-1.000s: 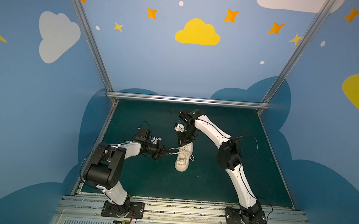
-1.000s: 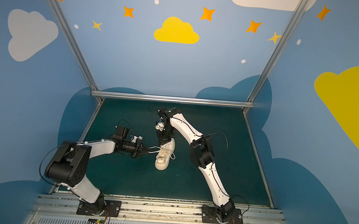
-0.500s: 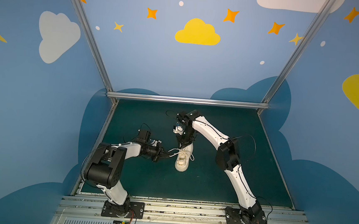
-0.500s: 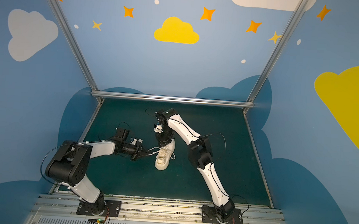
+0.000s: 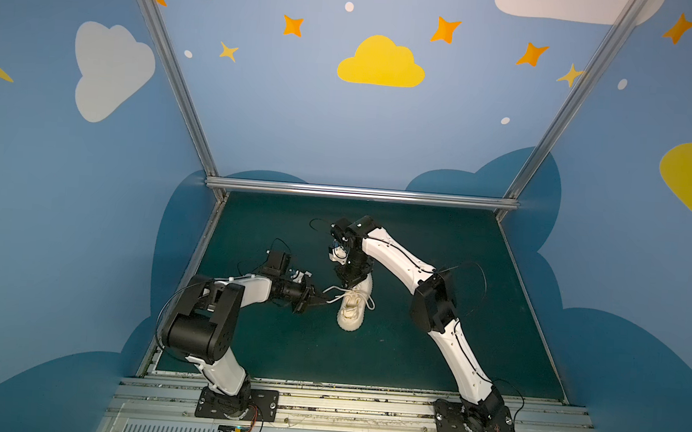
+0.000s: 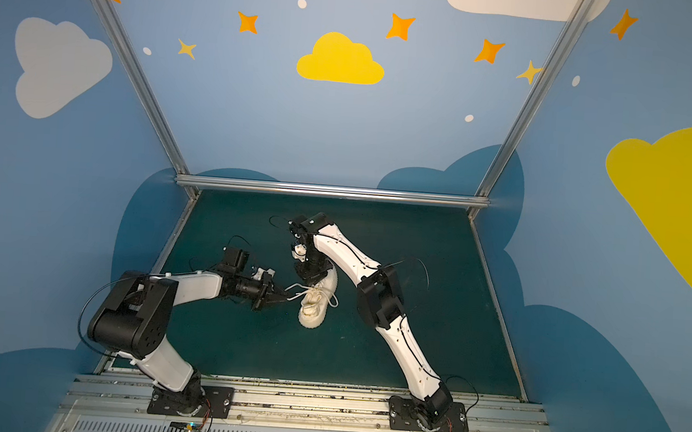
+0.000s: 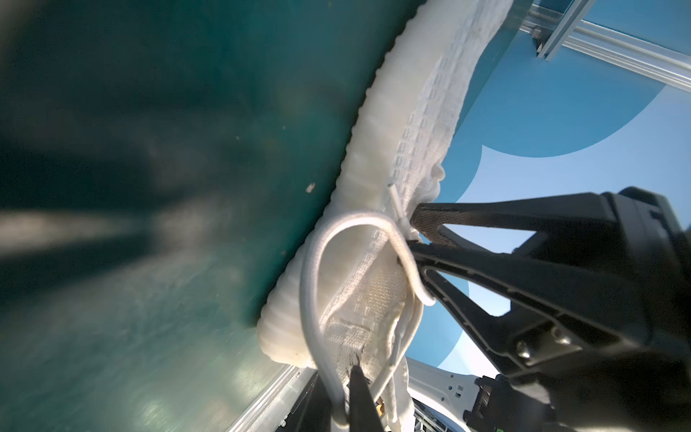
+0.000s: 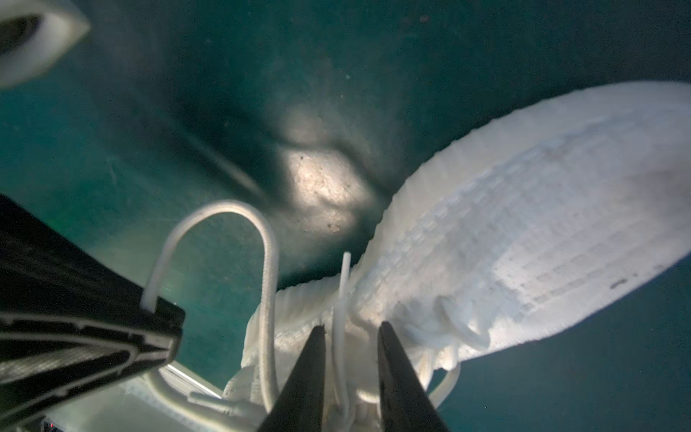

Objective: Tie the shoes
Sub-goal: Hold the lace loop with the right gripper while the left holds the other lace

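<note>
Sneaker: 1 cream knit sneaker (image 5: 352,314) stands on its ribbed sole (image 7: 359,175) about mid-counter. Its toe points to the far wall and its heel to the near edge.
Counter: the dark green counter (image 5: 410,346) has my 2 arms reaching in from the near rail, 1 on each side of the sneaker.
My left pincer: my left pincer (image 5: 321,302) lies low and level just left of the sneaker, tips pointing right at its lacing. The jaws are pressed together on a lace.
Lace loop: the lace loop (image 8: 224,205) arches up from my left pincer's tips and curves back down to the sneaker's tongue area. In both top views it shows as a white bow on the left of the lacing.
My right pincer: my right pincer (image 5: 350,282) points straight down over the far half of the sneaker, tips right at the lacing. The jaws stand a little apart, with a narrow gap that is wider than a lace.
Lace end: 1 straight lace end (image 8: 342,284) rises through that gap. I cannot tell whether either finger touches it.
Other lace: another strand (image 5: 368,303) droops over the sneaker's right side, free of both pincers.
</note>
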`<state>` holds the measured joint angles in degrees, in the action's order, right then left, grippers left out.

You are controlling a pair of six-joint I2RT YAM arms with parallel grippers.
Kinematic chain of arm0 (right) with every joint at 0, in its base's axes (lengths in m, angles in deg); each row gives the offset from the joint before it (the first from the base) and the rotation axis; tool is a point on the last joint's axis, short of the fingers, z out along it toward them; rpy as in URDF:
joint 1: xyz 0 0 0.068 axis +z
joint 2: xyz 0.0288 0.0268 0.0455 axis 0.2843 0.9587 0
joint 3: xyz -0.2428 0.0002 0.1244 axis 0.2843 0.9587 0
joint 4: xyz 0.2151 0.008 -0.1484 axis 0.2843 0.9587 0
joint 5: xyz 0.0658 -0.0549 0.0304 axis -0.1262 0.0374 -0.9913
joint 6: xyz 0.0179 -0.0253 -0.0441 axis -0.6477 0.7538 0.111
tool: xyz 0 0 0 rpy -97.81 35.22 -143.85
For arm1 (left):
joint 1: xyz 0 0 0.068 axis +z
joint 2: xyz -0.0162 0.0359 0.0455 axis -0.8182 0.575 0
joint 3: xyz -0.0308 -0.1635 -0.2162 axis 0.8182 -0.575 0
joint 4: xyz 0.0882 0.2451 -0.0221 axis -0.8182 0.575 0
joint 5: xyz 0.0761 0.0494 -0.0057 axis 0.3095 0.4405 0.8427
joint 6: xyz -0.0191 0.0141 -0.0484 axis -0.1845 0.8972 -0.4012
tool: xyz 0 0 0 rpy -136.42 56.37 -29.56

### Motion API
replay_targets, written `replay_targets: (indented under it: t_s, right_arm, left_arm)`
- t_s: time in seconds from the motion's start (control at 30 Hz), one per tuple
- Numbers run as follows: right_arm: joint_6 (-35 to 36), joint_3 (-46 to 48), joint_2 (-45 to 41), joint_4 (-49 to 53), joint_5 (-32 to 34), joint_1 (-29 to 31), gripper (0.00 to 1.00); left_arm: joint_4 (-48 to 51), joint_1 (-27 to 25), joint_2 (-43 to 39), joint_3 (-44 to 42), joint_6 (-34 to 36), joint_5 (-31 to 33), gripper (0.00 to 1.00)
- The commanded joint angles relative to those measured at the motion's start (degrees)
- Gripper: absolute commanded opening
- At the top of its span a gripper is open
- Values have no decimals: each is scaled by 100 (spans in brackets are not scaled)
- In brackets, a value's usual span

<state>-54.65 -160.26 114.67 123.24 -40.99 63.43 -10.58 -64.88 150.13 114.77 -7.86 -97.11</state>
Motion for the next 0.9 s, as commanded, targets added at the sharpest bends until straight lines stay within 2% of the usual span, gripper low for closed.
replay_targets:
  t_s: [0.0, 0.33, 0.53, 0.57, 0.63, 0.73, 0.87]
  right_arm:
    - [-4, -240, 127, 332, 508, 63, 21]
    - [103, -276, 12, 284, 688, 135, 0]
    - [27, -291, -125, 182, 556, 65, 0]
    - [32, -274, -144, 130, 479, 48, 0]
    - [173, -273, -146, 23, 294, 48, 11]
    - [202, -260, -96, 14, 278, 73, 13]
    - [37, -266, 25, 180, 392, 106, 26]
  left_arm:
    - [208, 64, -166, 36, 189, -18, 12]
    - [557, 212, -252, 330, 476, 23, 12]
    - [680, 223, -216, 501, 571, 53, 12]
    - [686, 227, -207, 534, 589, 45, 12]
    - [723, 224, -177, 576, 615, 36, 12]
    - [751, 214, -179, 547, 632, 25, 12]
    - [759, 215, -219, 447, 646, 11, 12]
